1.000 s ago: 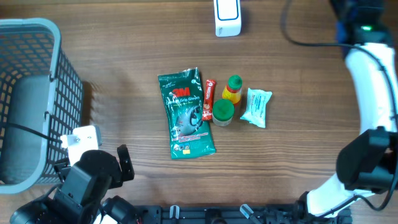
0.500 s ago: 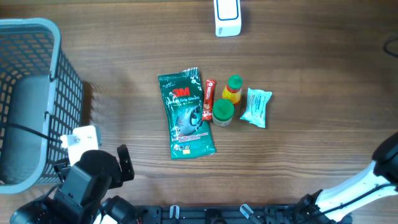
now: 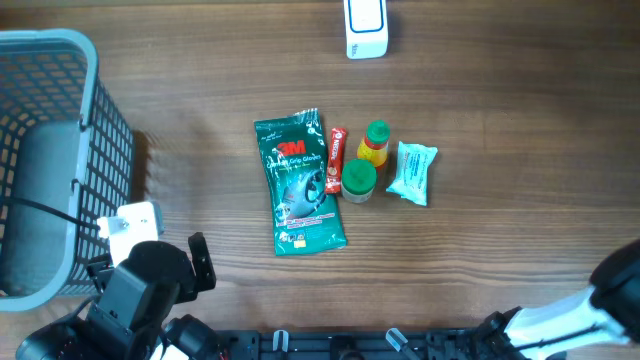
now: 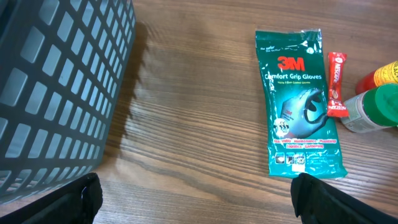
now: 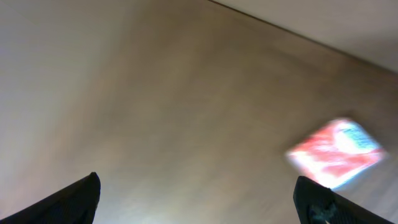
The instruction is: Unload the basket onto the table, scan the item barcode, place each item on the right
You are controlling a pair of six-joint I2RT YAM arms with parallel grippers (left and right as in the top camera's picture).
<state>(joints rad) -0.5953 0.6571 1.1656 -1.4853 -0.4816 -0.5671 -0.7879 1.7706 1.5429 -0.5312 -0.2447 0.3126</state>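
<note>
Overhead takes in only part of the table (image 3: 500, 110): the basket (image 3: 50, 40) on my left, five goods bunched mid-table, and a white device (image 3: 366, 28) at the far edge. My left wrist camera catches only the basket wall, the glove pack (image 4: 300, 102), the sachet (image 4: 336, 84) and slivers of the jar (image 4: 373, 109) and bottle (image 4: 382, 74). It misses the pale packet (image 3: 412, 172) and the device.

My right wrist camera shows something overhead lacks: a blurred red packet (image 5: 336, 152) lying on a brown surface, well off to my right.

The glove pack lies flat, print up. Its long axis runs from me toward the far edge, slightly tilted, with the 3M header at the far end. The sachet lies just beside it, parallel.

My left gripper (image 4: 202, 202) is spread wide and holds nothing. My right gripper (image 5: 202, 202) is likewise spread, with nothing between its fingers.
</note>
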